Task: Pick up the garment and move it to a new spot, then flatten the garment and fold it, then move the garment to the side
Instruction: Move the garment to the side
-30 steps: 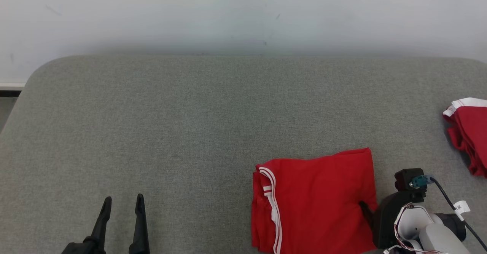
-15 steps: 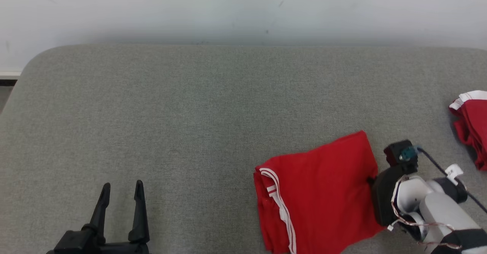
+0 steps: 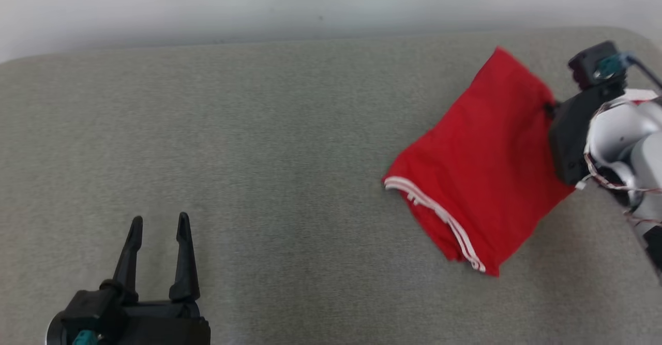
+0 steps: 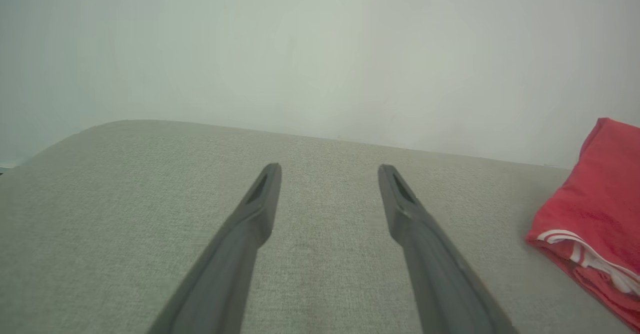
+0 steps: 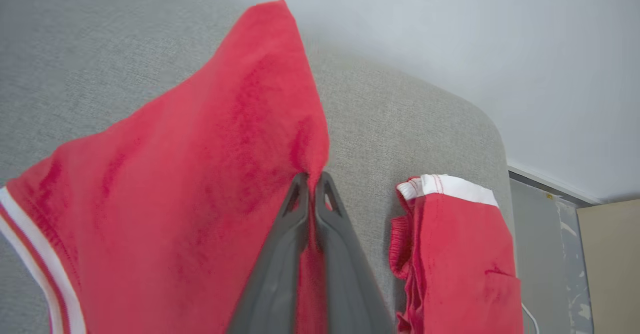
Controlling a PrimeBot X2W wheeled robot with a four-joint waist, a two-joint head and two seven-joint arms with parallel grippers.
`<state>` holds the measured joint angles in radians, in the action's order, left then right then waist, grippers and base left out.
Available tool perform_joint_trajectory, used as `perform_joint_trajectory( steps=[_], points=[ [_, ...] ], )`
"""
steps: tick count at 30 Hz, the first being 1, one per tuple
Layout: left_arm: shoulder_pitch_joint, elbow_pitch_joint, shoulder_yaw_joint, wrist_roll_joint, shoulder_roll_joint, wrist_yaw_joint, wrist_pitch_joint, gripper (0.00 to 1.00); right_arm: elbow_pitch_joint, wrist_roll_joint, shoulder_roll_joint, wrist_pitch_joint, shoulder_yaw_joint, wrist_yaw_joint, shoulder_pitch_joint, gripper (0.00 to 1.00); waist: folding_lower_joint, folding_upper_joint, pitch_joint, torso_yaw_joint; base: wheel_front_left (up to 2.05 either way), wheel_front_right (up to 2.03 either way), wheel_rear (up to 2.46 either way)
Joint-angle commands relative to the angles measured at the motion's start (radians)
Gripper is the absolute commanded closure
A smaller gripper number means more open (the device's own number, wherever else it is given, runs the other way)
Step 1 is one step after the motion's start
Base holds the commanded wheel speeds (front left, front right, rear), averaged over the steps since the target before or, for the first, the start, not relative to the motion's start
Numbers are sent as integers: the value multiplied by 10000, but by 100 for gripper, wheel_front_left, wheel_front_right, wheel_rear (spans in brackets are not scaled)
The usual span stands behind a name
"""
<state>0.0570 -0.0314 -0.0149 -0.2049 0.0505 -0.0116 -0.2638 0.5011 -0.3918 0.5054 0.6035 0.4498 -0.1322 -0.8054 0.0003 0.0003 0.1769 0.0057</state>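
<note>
Right fingers (image 5: 282, 259) tight on the red garment (image 5: 190, 174)

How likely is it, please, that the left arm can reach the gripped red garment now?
Probably yes: bare grey cushion lies between the open left gripper and the garment, though the right gripper pinches it.

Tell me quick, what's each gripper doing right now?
Left gripper: open, holding nothing.
Right gripper: shut on the edge of the red garment.

bare test room: grey fabric table (image 3: 258, 128), plain white wall (image 3: 207, 3)
</note>
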Motion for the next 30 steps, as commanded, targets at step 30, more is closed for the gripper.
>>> perform_joint_trajectory(
  steps=[30],
  points=[
    [1669,589,449,1401,406,-998,-1,0,2160,3892,-7,-2326,-6338,35,-1298,100,-3,-3,2714,-2007,0,0,0]
  ],
)
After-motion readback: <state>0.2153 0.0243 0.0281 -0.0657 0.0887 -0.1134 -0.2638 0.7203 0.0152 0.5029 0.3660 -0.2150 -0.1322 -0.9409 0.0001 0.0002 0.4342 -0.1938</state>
